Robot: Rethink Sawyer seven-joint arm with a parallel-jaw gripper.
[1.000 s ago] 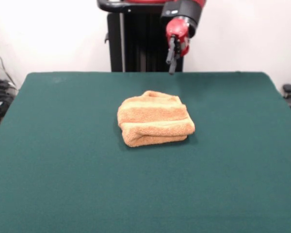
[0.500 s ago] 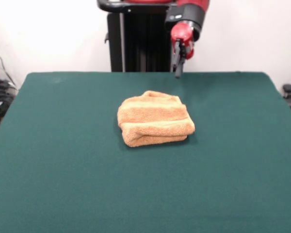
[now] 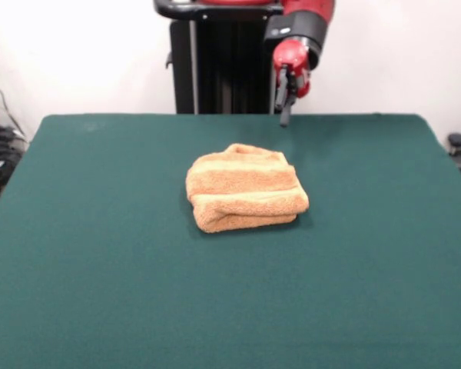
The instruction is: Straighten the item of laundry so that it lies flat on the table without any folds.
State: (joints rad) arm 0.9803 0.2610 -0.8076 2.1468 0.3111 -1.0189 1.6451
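near mid-table (image 3: 100, 292) the towel (image 3: 244, 189) lies bundled, folded over on itself with a thick rolled edge facing the camera. beyond it the gripper (image 3: 285, 115) hangs above the table's far edge, well apart from the towel; whether it's open or closed i can't tell. this looks like the approach step, nothing unfolded yet, and the next move likely calls for dropping to a top layer's edge and pulling it outward.

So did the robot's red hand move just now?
Yes. The red robot hand has shifted right and slightly lower, judged against the black pedestal column behind it. The folded orange terry-cloth towel has stayed put.
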